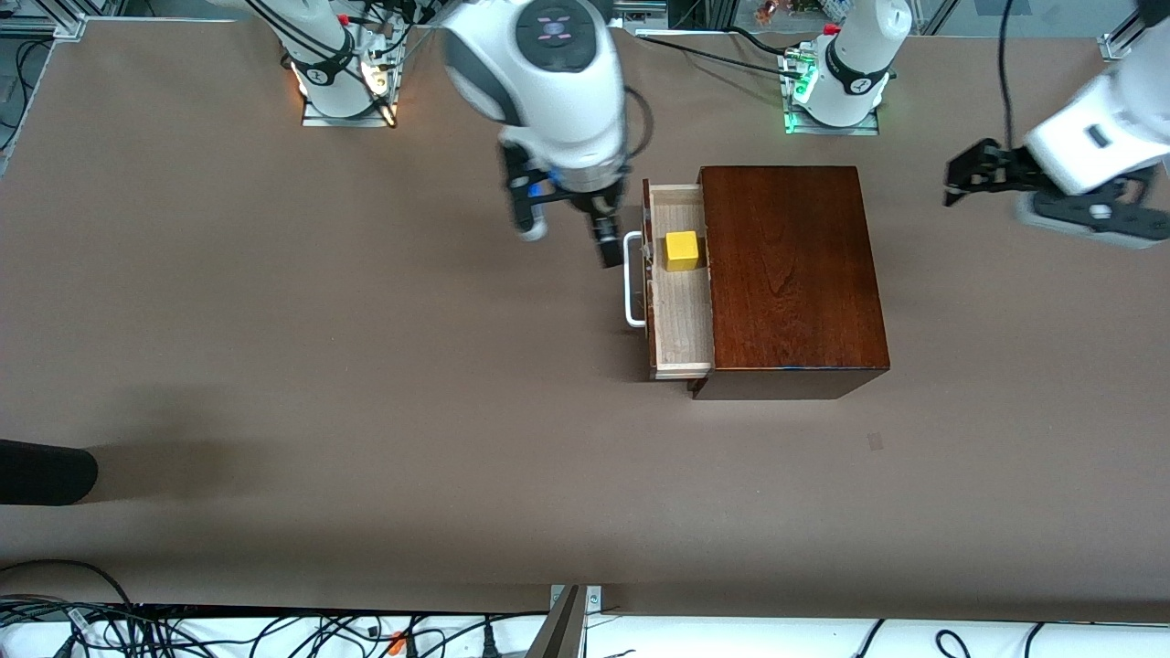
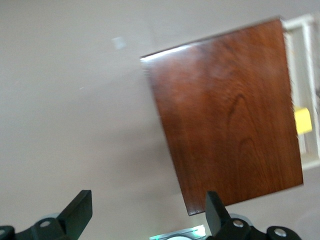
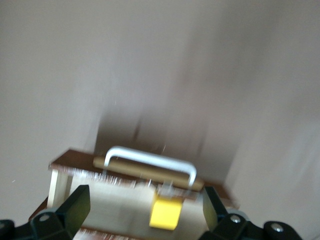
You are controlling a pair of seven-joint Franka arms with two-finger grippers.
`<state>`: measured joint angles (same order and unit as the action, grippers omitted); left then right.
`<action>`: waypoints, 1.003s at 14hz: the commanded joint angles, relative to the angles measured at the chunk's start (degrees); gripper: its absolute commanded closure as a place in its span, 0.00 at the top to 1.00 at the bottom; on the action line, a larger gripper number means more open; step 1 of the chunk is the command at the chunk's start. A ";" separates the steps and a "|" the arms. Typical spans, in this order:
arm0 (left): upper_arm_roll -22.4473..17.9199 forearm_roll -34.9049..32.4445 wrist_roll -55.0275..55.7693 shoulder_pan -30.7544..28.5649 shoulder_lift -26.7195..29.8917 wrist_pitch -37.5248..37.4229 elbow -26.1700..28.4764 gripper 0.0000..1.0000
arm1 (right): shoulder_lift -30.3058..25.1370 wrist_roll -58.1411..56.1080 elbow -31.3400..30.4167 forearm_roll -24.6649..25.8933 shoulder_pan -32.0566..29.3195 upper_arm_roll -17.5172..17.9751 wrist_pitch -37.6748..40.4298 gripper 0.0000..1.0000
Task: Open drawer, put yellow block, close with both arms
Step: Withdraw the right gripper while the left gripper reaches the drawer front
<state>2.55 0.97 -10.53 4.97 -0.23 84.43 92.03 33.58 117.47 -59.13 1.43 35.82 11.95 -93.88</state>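
Even overhead light, soft shadows, motion-blurred wrist views.

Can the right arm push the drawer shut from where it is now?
Probably yes. The right gripper hangs open over the table beside the drawer's white handle, with nothing between them. The drawer stands pulled out of the wooden box, with the yellow block inside it.

text: none legible | labels: none | brands: none | numbers: none | signs: none
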 commanded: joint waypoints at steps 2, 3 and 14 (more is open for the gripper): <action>4.65 7.26 -6.60 0.12 -3.81 -1.20 -1.33 1.00 | -5.88 -19.76 -1.95 0.23 -4.87 -3.32 8.69 1.00; 6.40 9.29 -6.17 0.12 -4.95 -1.12 -1.33 1.00 | -7.29 -26.35 -2.73 0.23 -5.40 -5.16 11.15 1.00; 24.08 5.82 -28.10 8.98 -21.90 24.00 -1.94 1.00 | -29.70 -78.85 -30.93 -0.03 -8.28 -26.27 4.33 1.00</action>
<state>26.54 9.66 -33.09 11.45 -18.44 105.88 91.88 11.22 44.48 -80.62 1.43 29.54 -14.24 -86.10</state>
